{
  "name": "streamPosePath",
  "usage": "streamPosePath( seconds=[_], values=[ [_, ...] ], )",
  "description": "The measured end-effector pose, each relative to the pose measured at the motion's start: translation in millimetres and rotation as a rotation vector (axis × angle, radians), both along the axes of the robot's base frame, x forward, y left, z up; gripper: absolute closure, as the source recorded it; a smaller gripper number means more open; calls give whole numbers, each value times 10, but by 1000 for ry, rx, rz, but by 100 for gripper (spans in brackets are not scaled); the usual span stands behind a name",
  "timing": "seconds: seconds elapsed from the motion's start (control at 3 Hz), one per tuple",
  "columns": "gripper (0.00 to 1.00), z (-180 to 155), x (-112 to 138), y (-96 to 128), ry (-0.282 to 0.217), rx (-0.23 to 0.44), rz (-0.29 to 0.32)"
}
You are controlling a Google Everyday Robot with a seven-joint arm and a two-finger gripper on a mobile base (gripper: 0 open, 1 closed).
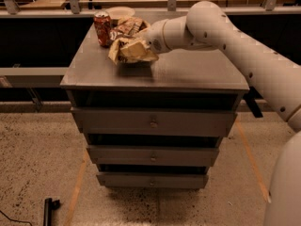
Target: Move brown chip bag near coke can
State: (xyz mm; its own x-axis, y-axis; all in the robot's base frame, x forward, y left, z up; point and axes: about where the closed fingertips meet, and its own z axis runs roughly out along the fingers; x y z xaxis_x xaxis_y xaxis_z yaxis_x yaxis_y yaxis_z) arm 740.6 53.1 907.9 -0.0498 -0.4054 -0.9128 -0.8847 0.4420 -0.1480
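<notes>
The brown chip bag [128, 41] is held just above the grey cabinet top [188, 72], its left edge right beside the coke can [102, 28], which stands upright at the back left. My gripper [146, 45] is at the bag's right side, reaching in from the right on the white arm [225, 36]. It is shut on the bag. The fingertips are hidden by the bag's crinkled tan-yellow end.
A shallow pale bowl [120, 12] sits at the back edge of the cabinet top, just behind the can and bag. The cabinet has three drawers [153, 121] below. A rail and dark gap run behind it. A black object [48, 208] lies on the floor.
</notes>
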Motion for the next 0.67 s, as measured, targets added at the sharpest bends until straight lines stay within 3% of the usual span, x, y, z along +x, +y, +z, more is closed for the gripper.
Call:
streamPosePath(
  seconds=[0.33, 0.67],
  values=[
    [84, -8, 53, 229, -1, -6, 32],
    [60, -18, 102, 343, -1, -9, 36]
  ],
)
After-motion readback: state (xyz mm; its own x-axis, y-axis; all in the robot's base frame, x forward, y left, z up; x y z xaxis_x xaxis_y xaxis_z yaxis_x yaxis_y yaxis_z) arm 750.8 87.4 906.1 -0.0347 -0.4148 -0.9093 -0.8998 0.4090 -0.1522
